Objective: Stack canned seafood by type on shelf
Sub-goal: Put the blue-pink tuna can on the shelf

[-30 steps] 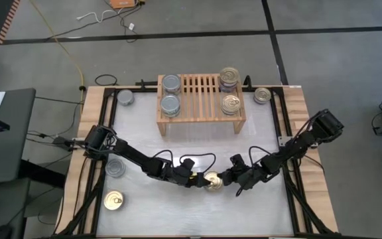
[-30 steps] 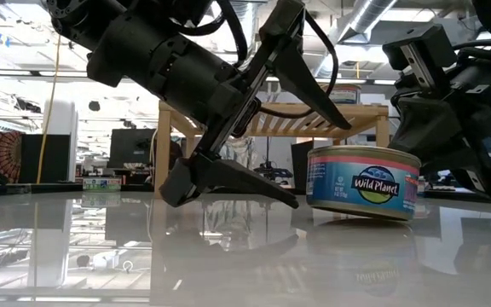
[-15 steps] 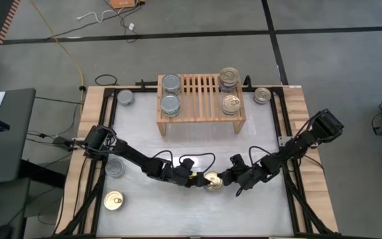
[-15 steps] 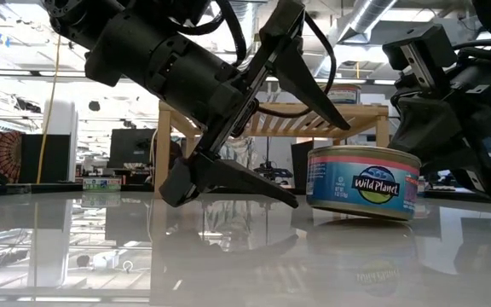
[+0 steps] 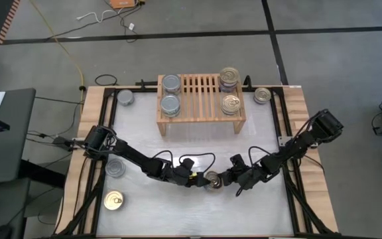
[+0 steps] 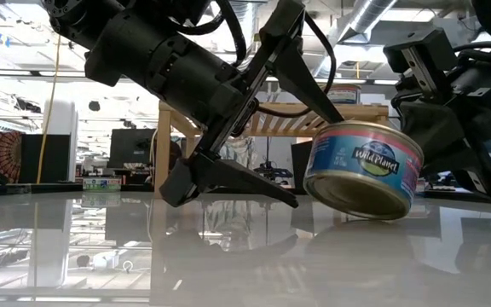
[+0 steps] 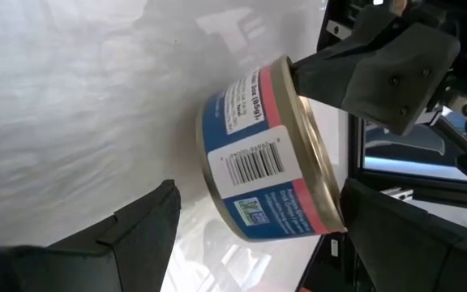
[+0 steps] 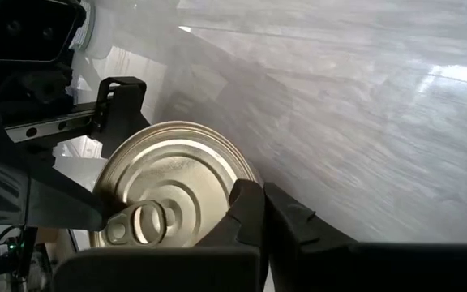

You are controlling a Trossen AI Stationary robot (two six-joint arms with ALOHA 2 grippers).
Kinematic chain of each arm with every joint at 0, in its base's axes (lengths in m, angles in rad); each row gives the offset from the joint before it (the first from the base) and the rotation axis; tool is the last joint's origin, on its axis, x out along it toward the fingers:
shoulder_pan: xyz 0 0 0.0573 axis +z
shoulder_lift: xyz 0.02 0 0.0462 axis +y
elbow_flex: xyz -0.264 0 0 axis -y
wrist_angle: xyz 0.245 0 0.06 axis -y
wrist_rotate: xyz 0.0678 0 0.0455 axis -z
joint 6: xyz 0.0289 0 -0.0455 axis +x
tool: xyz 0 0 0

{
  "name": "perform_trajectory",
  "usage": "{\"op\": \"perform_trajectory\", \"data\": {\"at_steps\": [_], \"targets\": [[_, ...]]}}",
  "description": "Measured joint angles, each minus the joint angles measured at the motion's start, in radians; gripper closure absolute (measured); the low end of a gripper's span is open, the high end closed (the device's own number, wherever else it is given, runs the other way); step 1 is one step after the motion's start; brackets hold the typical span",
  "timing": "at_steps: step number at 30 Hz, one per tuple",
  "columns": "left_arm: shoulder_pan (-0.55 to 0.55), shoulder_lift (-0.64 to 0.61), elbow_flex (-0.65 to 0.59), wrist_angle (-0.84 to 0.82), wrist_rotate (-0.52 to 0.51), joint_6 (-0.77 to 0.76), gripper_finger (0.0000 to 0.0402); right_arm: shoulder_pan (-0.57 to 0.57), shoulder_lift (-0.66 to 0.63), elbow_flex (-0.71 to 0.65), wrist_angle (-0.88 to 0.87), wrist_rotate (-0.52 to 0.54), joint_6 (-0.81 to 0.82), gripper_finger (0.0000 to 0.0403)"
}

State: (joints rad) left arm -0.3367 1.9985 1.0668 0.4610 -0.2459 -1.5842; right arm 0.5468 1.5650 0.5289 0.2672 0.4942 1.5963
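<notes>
Right gripper [image 6: 403, 128] pressing closed fingers on tilted tin's rim, left gripper [image 6: 301, 158] gaping beside it, shelf [image 5: 201, 106] holding four tin stacks

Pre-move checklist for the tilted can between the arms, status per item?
1. Wild Planet can in place: not ok, tilted, one edge off the table.
2. Right gripper contact: ok, a finger touches the can's pull-ring top.
3. Right grip secure: not ok, the fingers are closed against the rim.
4. Left gripper clear: not ok, open, but one finger touches the can's rim.
5. Shelf room: ok, middle slats bare, silver cans on one end, gold-top cans on the other.
6. Loose can out of the path: ok.
</notes>
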Motion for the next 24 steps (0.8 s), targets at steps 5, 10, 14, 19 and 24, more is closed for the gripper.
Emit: {"op": "perform_trajectory", "data": {"at_steps": [5,10,14,19,24], "targets": [[0.000,0.000,0.000,0.001,-0.020,-0.019,0.0075,0.000,0.000,0.000,0.001,0.000,0.000,0.0371],[-0.003,0.000,0.000,0.001,-0.017,-0.095,0.0075,0.000,0.000,0.000,0.002,0.000,0.000,0.0373],[-0.013,0.000,0.000,-0.004,-0.026,-0.129,0.0075,0.000,0.000,0.000,0.002,0.000,0.000,0.0372],[-0.012,0.000,0.000,0.002,-0.037,-0.150,0.0075,0.000,0.000,0.000,0.003,0.000,0.000,0.0372],[-0.011,0.000,0.000,0.013,-0.055,-0.161,0.0075,0.000,0.000,0.000,0.003,0.002,-0.001,0.0372]]}}
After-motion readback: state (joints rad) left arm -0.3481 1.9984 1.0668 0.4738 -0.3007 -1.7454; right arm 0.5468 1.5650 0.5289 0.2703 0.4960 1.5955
